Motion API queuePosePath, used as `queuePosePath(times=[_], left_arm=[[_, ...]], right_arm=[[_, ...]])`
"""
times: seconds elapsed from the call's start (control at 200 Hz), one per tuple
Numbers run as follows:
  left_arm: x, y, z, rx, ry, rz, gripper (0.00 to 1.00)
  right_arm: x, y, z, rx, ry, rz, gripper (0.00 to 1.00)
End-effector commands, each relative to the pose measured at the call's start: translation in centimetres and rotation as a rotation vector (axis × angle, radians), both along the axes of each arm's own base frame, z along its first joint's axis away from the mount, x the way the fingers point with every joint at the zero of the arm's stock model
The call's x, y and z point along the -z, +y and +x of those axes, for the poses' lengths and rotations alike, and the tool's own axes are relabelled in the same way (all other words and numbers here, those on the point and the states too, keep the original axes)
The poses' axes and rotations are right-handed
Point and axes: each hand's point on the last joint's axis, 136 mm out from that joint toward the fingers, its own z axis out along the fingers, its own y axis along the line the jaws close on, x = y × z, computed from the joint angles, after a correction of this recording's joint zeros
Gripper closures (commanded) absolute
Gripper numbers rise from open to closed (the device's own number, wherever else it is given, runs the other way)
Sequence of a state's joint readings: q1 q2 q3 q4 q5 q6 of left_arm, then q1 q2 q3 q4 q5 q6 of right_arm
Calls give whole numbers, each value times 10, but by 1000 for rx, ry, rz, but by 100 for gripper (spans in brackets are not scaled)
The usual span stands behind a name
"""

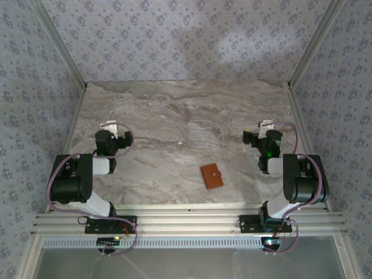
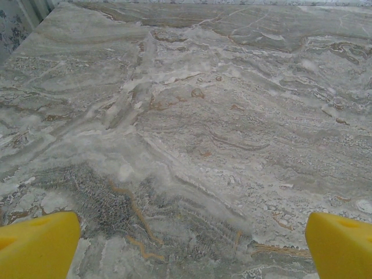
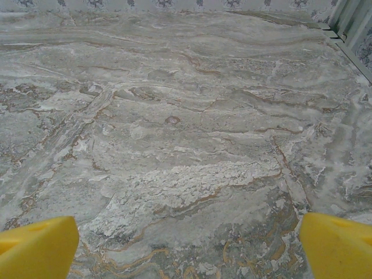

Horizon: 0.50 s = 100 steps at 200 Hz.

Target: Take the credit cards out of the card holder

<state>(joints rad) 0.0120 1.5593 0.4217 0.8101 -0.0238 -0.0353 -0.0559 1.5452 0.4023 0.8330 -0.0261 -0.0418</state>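
Note:
The card holder [image 1: 211, 176], an orange-brown leather wallet with a small snap tab, lies closed on the marble table near the front, right of centre. The credit cards are hidden. My left gripper [image 1: 108, 125] rests at the left side of the table, far from the wallet, open with nothing between its yellow fingers [image 2: 38, 244]. My right gripper [image 1: 265, 124] rests at the right side, behind and to the right of the wallet, also open and empty; its yellow fingers [image 3: 337, 244] frame bare marble.
A clear transparent tray [image 1: 200, 132] lies on the marble table [image 1: 157, 110] behind the wallet, near the middle. Patterned walls close the back and both sides. An aluminium rail [image 1: 186, 222] runs along the near edge by the arm bases.

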Motion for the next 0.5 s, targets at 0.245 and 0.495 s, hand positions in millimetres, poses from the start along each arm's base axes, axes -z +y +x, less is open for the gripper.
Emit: queuePosePath(times=[0.245,0.495], left_arm=[[-31,25,-3,-174,34,57,1],[-55,-11,-5,-152,147,59,0]], right_arm=[[-29,-1,-7,44,39,1,0],[-55,21,-22,20,206,131,0]])
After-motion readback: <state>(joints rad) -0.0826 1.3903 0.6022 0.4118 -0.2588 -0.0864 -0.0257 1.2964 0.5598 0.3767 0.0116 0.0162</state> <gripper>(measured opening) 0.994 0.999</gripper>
